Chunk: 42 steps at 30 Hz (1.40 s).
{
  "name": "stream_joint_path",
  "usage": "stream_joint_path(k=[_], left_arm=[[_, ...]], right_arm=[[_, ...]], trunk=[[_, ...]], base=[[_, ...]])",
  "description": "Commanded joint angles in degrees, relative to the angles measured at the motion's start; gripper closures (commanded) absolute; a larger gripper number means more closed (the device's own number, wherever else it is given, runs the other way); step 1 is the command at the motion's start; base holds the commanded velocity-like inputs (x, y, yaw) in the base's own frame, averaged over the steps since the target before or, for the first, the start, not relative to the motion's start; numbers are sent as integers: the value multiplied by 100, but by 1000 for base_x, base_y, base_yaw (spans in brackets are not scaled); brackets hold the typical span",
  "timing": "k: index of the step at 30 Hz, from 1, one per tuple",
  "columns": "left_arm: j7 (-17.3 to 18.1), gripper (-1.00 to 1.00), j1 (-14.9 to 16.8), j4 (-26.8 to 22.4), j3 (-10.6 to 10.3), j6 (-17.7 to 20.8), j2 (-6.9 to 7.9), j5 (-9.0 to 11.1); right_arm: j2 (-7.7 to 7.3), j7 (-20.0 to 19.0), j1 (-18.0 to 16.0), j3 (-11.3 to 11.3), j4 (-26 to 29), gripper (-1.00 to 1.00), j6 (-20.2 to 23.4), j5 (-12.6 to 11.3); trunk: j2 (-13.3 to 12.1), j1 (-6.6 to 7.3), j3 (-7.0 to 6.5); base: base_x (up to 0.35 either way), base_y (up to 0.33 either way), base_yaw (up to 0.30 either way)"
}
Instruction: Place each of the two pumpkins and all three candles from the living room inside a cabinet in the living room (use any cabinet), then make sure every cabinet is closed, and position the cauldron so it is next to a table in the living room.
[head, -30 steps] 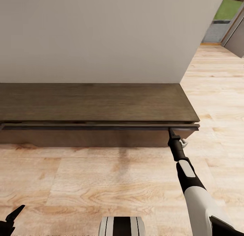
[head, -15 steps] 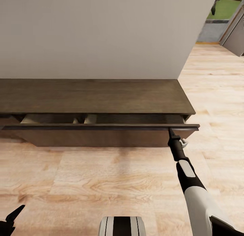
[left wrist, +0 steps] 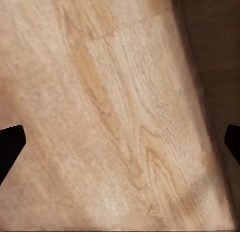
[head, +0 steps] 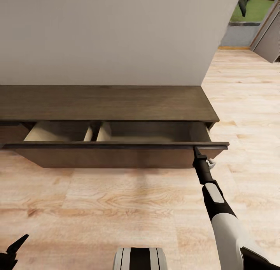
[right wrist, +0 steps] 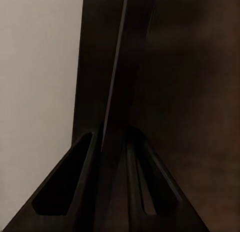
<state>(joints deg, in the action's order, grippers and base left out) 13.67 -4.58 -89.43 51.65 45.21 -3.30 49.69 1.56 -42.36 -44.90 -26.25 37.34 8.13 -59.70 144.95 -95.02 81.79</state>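
One drawer [head: 116, 155] of cabinet [head: 109, 103] pulled out, two pale boxes inside look bare. Right gripper [head: 195, 148] pinched on thin top lip of drawer front, near right corner. Wood stiff, heavy, slides straight. Left gripper [left wrist: 120, 142] spread wide over floor [head: 128, 200]

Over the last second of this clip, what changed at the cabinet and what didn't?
The drawer has slid out of the cabinet from a bare crack to well open, showing two pale compartments; the robot seems to back away as it pulls. The right gripper stays clamped on the drawer front's top edge near its right end. The left gripper stays open, low over the floor.
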Motion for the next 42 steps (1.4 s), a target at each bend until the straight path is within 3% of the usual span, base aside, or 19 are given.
stream_joint_path(k=[1,15,42], left_arm=[[21,-100,1,-4,12,31,-3,-4],[18,-100,1,-4,15,46,6,-4],[20,-100,1,3,21,41,0,-3]], right_arm=[[2,-31,-2,-39,-87,100,57,-51],[-3,-19,-2,-39,-87,100,62,-51],[-6,14,-2,-39,-87,100,64,-51]], trunk=[[1,3,4],[1,3,4],[1,3,4]], base=[[-332,0,0],[-193,-28,0],[-92,-2,0]])
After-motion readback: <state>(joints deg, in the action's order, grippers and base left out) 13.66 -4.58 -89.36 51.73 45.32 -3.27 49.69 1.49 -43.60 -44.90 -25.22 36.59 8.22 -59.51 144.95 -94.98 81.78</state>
